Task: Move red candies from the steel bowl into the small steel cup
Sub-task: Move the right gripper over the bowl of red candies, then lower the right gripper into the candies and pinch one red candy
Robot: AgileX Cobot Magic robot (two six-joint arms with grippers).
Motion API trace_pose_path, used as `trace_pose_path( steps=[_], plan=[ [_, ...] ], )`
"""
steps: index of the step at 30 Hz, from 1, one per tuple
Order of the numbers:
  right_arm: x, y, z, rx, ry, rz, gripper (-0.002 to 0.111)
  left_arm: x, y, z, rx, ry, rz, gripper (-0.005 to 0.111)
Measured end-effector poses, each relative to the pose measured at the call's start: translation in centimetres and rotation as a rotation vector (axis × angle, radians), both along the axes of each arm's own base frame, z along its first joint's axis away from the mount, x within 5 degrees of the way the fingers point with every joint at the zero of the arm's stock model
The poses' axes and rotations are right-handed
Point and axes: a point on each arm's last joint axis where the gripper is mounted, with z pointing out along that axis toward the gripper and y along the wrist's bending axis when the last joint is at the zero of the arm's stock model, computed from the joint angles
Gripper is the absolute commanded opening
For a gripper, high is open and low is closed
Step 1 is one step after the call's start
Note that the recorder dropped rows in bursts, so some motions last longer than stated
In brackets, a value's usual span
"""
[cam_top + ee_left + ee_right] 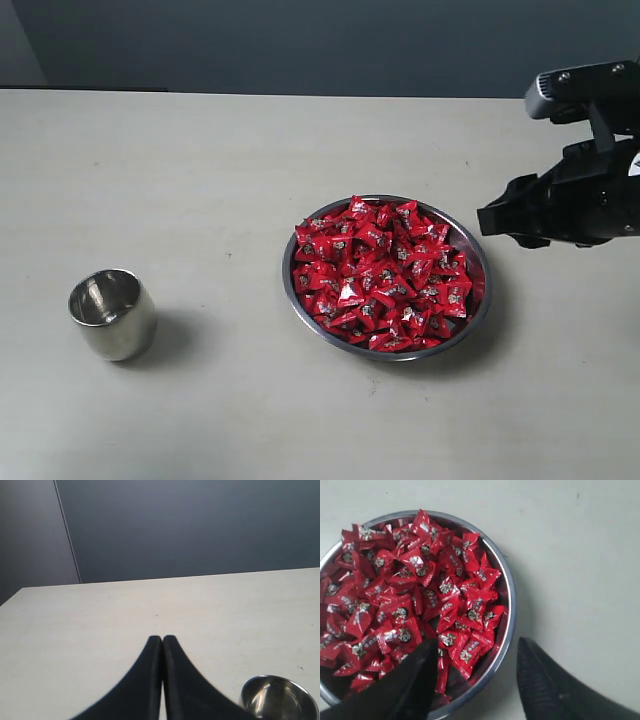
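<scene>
Cup [112, 313] sits nearest, upright on the table [200, 160], well left of the bowl [478, 262]; inside looks empty, bare steel. Bowl heaped with red candies [380, 272], filling it nearly rim to rim. Right gripper [497, 217] hovers just right of the bowl's rim, jaws spread, nothing between them; one finger [395, 690] over the candies, the other outside the rim. Left gripper [162, 641] closed, tips touching, empty, held high, well back from the cup.
</scene>
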Motion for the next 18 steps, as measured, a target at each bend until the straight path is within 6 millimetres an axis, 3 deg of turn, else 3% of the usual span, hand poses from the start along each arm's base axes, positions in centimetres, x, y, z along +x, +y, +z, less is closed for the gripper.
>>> trace_pose_path(
  steps=[10,14,18],
  plan=[
    [1.5,1.5,-3.1,0.060,0.124,-0.053,0.049,0.0,0.0,0.0,0.000,0.000,0.000,0.000],
    [2.0,3.5,-4.2,0.052,0.170,0.009,0.049,0.0,0.0,0.0,0.000,0.000,0.000,0.000],
    [3.0,6.9,-5.4,0.027,0.220,0.100,0.049,0.0,0.0,0.0,0.000,0.000,0.000,0.000]
  ],
)
